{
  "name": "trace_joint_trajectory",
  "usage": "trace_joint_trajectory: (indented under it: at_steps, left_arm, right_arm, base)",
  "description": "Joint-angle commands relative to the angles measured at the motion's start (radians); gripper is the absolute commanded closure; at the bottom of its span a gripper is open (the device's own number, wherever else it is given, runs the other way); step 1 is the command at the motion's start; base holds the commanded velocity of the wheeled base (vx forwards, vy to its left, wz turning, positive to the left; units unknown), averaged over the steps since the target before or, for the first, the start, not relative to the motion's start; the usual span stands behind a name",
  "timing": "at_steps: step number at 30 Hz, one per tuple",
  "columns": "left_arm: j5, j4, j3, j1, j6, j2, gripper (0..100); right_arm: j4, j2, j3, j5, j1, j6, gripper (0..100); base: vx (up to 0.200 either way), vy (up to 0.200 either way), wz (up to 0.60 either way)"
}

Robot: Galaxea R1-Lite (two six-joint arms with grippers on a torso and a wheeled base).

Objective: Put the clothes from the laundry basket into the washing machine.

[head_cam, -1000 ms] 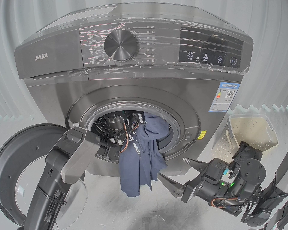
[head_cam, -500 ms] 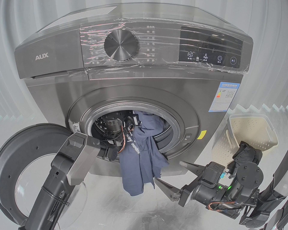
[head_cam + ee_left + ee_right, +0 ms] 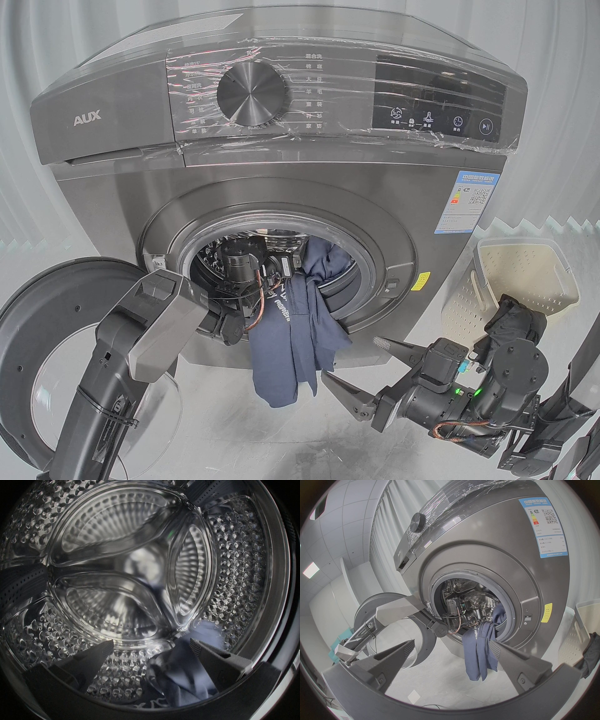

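Observation:
A navy garment hangs over the lower rim of the washing machine opening, most of it draping down the front. One end of the navy garment lies on the drum floor. My left gripper is inside the drum, open, just above that cloth. My right gripper stands open outside, beside the garment's hanging lower edge and apart from it. A dark garment droops over the rim of the cream laundry basket to the right.
The round door stands swung open on the left, close beside my left arm. The basket stands against the machine's right side, just behind my right arm. Bare grey floor lies in front of the machine.
The navy garment's upper part has shifted on the rim and now hangs more bunched. My right gripper stayed nearly in place.

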Motion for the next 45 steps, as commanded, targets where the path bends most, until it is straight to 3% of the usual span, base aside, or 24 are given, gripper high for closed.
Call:
trace_joint_trajectory:
  at_steps: [1, 7, 15, 19, 32, 33, 45]
  left_arm:
    - [-0.010, 0.001, 0.121, -0.027, 0.000, -0.113, 0]
    - [-0.027, -0.003, 0.252, -0.055, 0.000, -0.185, 0]
    - [-0.086, -0.005, 0.450, -0.095, 0.007, -0.215, 0]
    - [-0.105, -0.005, 0.485, -0.107, 0.008, -0.212, 0]
    - [-0.102, -0.006, 0.476, -0.113, 0.025, -0.158, 0]
    - [-0.102, -0.006, 0.476, -0.113, 0.025, -0.156, 100]
    - [-0.105, -0.025, 0.477, -0.107, 0.007, -0.213, 100]
  right_arm:
    - [-0.001, 0.003, 0.000, 0.000, 0.003, 0.001, 0]
    - [-0.001, 0.003, 0.000, 0.000, 0.011, 0.001, 0]
    - [-0.001, 0.003, -0.002, 0.000, 0.014, 0.003, 0]
    - [-0.001, 0.003, -0.002, 0.000, 0.014, 0.003, 0]
    - [-0.001, 0.003, -0.003, -0.001, 0.018, 0.003, 0]
    - [-0.001, 0.003, -0.003, -0.001, 0.018, 0.003, 0]
    - [-0.001, 0.003, -0.008, -0.001, 0.024, 0.004, 0]
  base:
    - [0.000, 0.000, 0.00]
    - [0.000, 0.000, 0.00]
    - [0.000, 0.000, 0.00]
    - [0.000, 0.000, 0.00]
    - [0.000, 0.000, 0.00]
    - [0.000, 0.000, 0.00]
    - [0.000, 0.000, 0.00]
